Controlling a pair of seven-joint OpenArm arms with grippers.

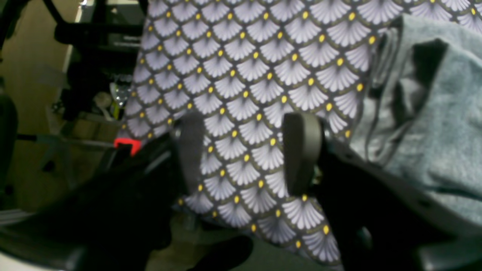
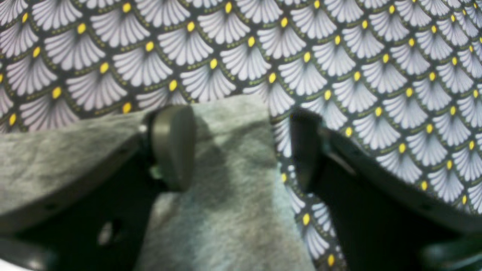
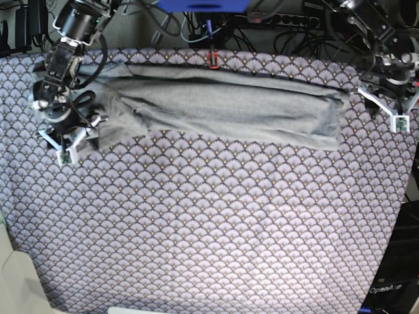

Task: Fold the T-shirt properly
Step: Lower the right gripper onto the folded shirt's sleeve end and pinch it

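We see the T-shirt (image 3: 229, 108) lying as a long folded band along the far edge of the table (image 3: 209, 229), reaching from near the far left corner almost to the far right corner in the base view, on the purple scallop-patterned cloth (image 3: 216, 209). Its left end is bunched and wrinkled; its right end is squared off. Our right gripper (image 2: 241, 146) sits at the bunched left end, low over the cloth, with its jaws standing wide apart. In its wrist view one finger (image 2: 173, 145) lies over the grey fabric and the other is over bare cloth, so a corner of the shirt (image 2: 226, 195) lies between them, but they are not closed on it. Our left gripper (image 1: 246, 154) is at the far right edge of the table, just beyond the squared end of the shirt (image 1: 440, 124). Its jaws are also spread wide, with only patterned cloth (image 1: 244, 75) between them and nothing held. In that wrist view the grey fabric lies just beside one finger (image 1: 301, 150), apart from it.
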